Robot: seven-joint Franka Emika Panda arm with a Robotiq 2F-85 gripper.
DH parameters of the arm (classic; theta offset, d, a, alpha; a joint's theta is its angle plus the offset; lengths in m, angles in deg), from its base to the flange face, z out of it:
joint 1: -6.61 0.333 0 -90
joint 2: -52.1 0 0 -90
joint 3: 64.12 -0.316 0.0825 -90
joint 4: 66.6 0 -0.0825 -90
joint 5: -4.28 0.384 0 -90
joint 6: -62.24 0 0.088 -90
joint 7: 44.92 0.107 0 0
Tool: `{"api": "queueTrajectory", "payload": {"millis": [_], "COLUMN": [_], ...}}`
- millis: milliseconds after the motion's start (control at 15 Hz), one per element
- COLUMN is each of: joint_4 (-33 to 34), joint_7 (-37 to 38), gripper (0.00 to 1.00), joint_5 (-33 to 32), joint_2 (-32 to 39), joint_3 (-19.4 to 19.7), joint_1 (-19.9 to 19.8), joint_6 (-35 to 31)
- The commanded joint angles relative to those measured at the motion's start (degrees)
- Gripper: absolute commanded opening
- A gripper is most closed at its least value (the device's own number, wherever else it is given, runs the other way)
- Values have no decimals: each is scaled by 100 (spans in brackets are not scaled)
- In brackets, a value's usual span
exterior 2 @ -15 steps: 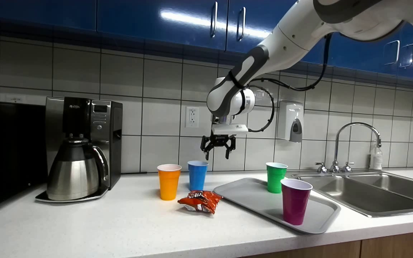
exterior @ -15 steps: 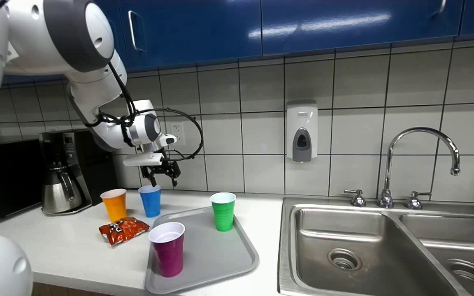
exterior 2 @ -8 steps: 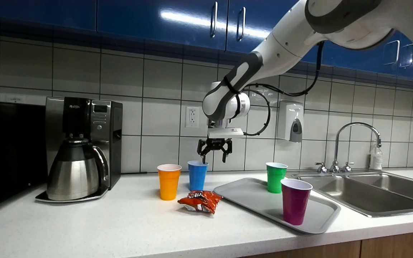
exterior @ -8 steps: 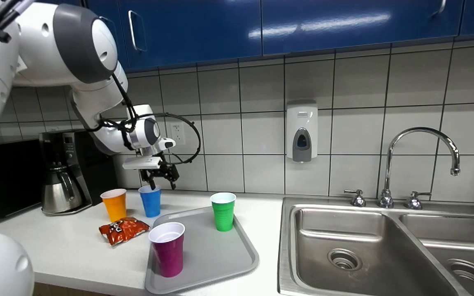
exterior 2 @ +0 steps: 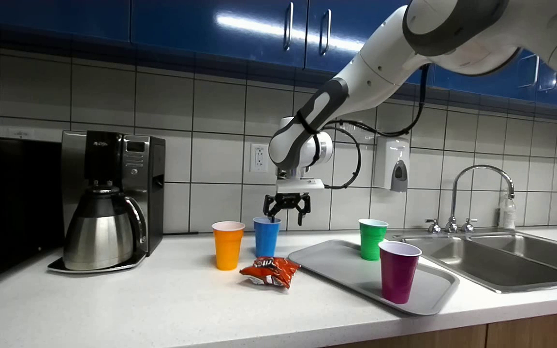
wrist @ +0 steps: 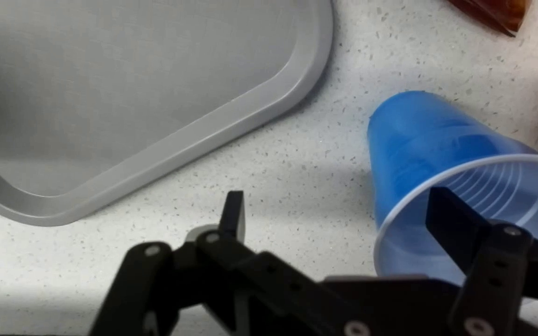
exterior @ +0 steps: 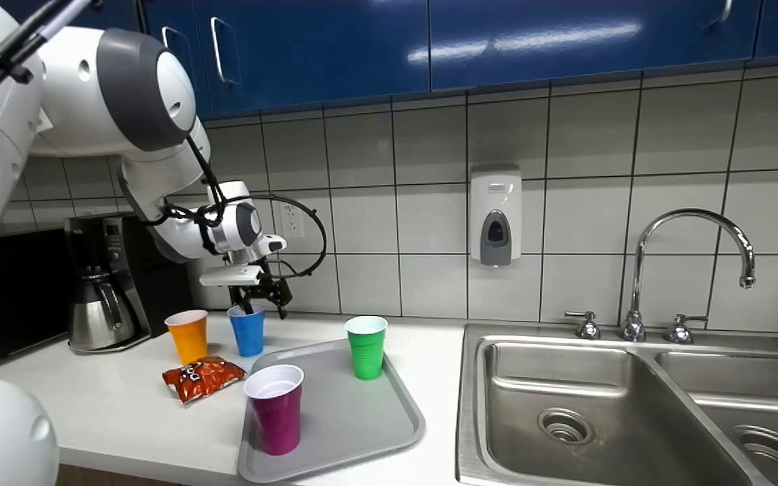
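Blue cup point(wrist: 409, 140), one, stands upright on the table point(wrist: 320, 163) at three o'clock from the spread, empty tool point(wrist: 336, 205) in the wrist view, one finger point(wrist: 453, 221) overlapping its mouth.

We are looking at a kitchen; whether a home's or an office's, we cannot tell. In an exterior view we see cabinets point(exterior 2: 259, 50) spanning twelve o'clock, a counter point(exterior 2: 162, 309) at six, a steel double sink point(exterior 2: 481, 261) at four, its tap point(exterior 2: 454, 193) at three, and a coffee maker point(exterior 2: 105, 164) at nine. Between cabinets and counter we see tiles point(exterior 2: 215, 157), with a dispenser point(exterior 2: 389, 162) mounted on them near three.
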Motion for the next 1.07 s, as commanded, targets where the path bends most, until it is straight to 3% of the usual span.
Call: {"api": "queueTrajectory", "payload": {"millis": [0, 600, 667, 1000], "joint_4": [272, 237, 237, 287], "joint_7": [138, 108, 107, 163], "gripper": [74, 5, 0, 1], "joint_5": [50, 84, 83, 162], "joint_2": [138, 100, 99, 32], "joint_3": [86, 77, 82, 98], "joint_1": [97, 63, 61, 48], "joint_6": [224, 201, 198, 161]}}
